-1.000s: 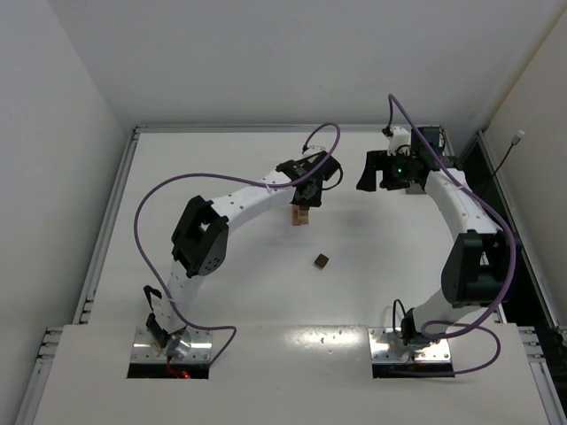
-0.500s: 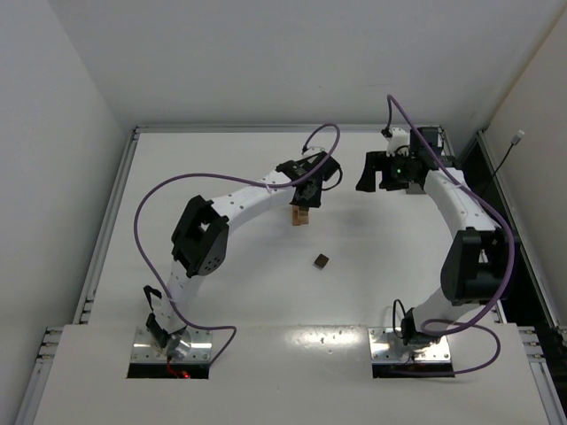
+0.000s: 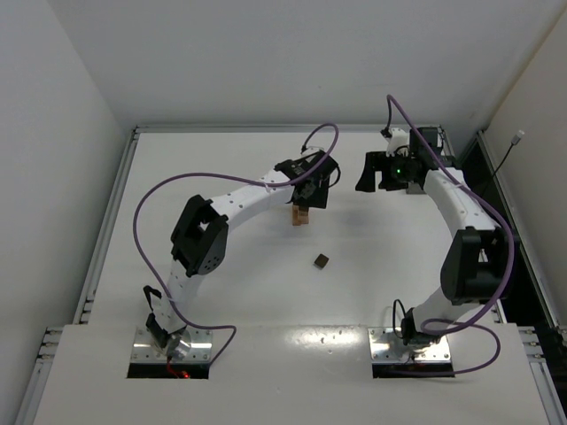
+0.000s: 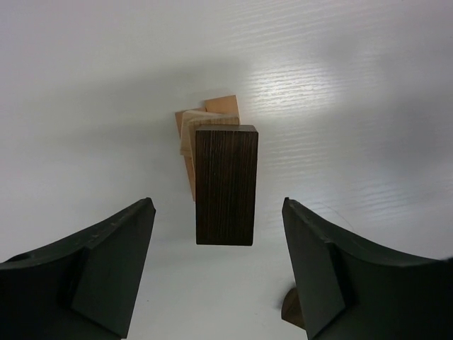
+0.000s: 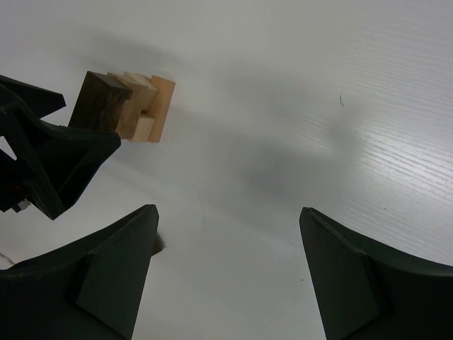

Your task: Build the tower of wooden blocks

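The tower (image 3: 302, 215) is a narrow stack of light tan wood blocks (image 4: 209, 124) with a dark brown block (image 4: 226, 184) on top. My left gripper (image 4: 216, 205) hangs right over it. Its jaws are open, one on each side of the dark block, with a gap on both sides. In the right wrist view the tower (image 5: 127, 106) shows at the upper left, beside the left gripper's fingers (image 5: 49, 163). My right gripper (image 3: 376, 173) hovers open and empty to the right of the tower. Another dark brown block (image 3: 322, 260) lies loose on the table in front of the tower.
The white table (image 3: 221, 292) has raised rails along its left edge (image 3: 108, 221) and right edge (image 3: 496, 195). White walls close the back and sides. The purple cables (image 3: 323, 133) loop above both arms.
My left gripper's jaws have spread apart and let go of the dark brown block, which stays on top of the tower. The right arm has not moved.
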Action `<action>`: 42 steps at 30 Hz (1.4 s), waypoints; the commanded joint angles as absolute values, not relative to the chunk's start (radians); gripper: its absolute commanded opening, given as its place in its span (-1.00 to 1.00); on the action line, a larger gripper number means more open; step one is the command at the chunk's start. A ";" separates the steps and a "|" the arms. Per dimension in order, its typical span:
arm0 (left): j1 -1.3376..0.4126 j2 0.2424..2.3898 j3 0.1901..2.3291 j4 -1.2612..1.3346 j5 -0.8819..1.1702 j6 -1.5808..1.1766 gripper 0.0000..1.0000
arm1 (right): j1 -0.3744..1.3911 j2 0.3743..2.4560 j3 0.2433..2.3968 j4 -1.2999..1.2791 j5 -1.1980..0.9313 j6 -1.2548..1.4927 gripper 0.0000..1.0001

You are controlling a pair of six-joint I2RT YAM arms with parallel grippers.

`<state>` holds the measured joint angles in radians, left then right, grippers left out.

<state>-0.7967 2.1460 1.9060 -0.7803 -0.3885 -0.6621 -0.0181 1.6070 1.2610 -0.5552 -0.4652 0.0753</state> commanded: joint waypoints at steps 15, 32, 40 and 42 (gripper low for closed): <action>-0.743 1.938 1.931 -0.735 -0.489 -0.601 0.50 | -0.003 1.663 1.314 -0.520 -0.523 0.092 0.19; -0.497 1.747 1.680 -0.675 -0.548 -0.534 0.30 | 0.281 1.940 1.580 -0.618 -0.230 0.143 -0.47; -0.477 1.738 1.666 -0.675 -0.503 -0.534 0.30 | 0.301 1.999 1.632 -0.638 -0.172 0.143 -0.50; -0.477 1.738 1.666 -0.675 -0.494 -0.534 0.30 | 0.313 2.014 1.646 -0.647 -0.172 0.143 -0.50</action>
